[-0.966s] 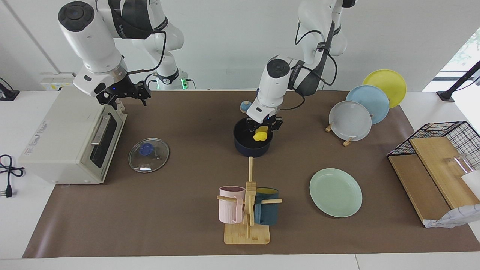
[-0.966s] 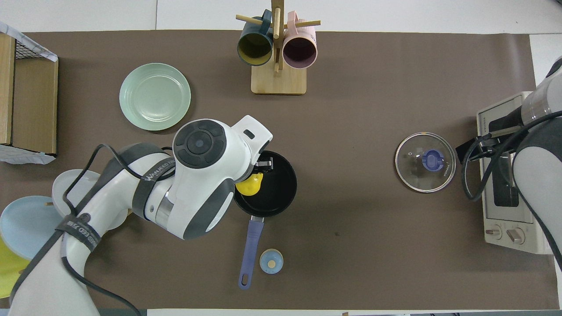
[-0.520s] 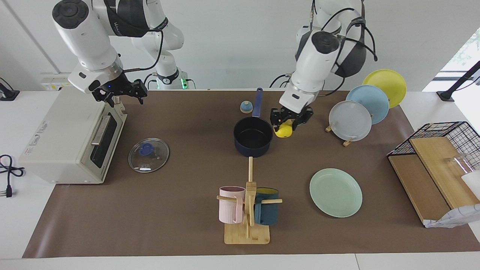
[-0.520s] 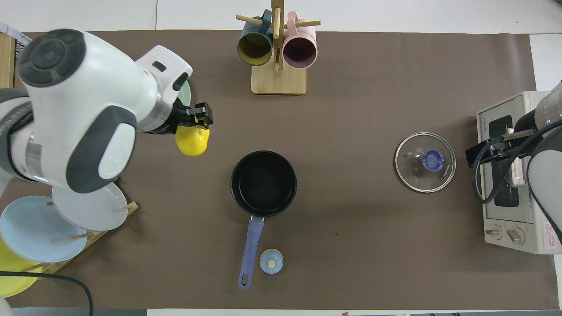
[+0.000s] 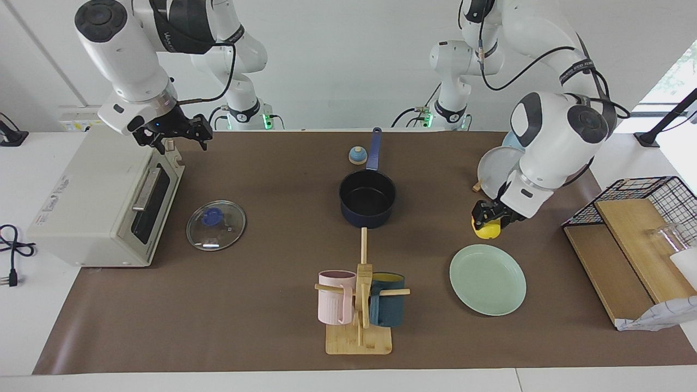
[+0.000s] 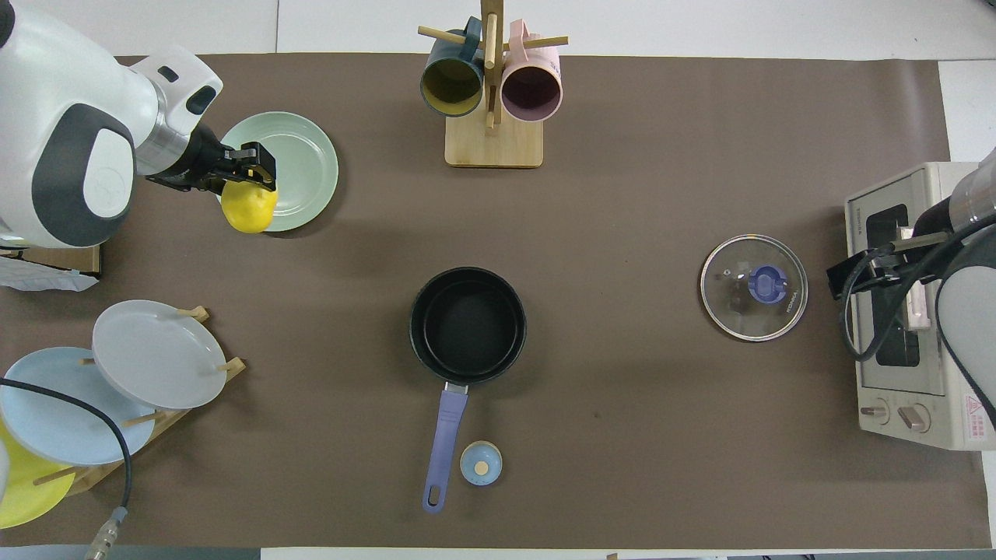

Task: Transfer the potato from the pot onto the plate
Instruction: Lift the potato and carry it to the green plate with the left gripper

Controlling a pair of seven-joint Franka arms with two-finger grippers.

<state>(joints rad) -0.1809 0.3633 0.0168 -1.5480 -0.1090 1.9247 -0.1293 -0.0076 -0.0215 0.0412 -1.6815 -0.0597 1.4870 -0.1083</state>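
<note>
My left gripper [image 5: 488, 219] [image 6: 247, 173] is shut on the yellow potato [image 5: 486, 230] [image 6: 248, 208] and holds it in the air over the edge of the mint-green plate [image 5: 488, 279] [image 6: 296, 167] that is nearer to the robots. The navy pot [image 5: 367, 198] [image 6: 468, 324] stands empty at mid-table, its blue handle [image 6: 444, 438] pointing toward the robots. My right gripper [image 5: 173, 130] waits over the toaster oven [image 5: 103, 196]; in the overhead view it shows at the right.
A glass lid [image 5: 215, 225] [image 6: 753, 288] lies in front of the oven. A mug stand [image 5: 359, 305] [image 6: 492, 101] holds a pink and a teal mug. A rack of plates [image 5: 509, 163] [image 6: 117, 381], a small blue knob [image 6: 480, 463] and a wire basket [image 5: 637, 218] also stand here.
My left gripper lifted the potato out of the pot and carried it toward the left arm's end, now over the mint-green plate's edge. The right arm barely moved.
</note>
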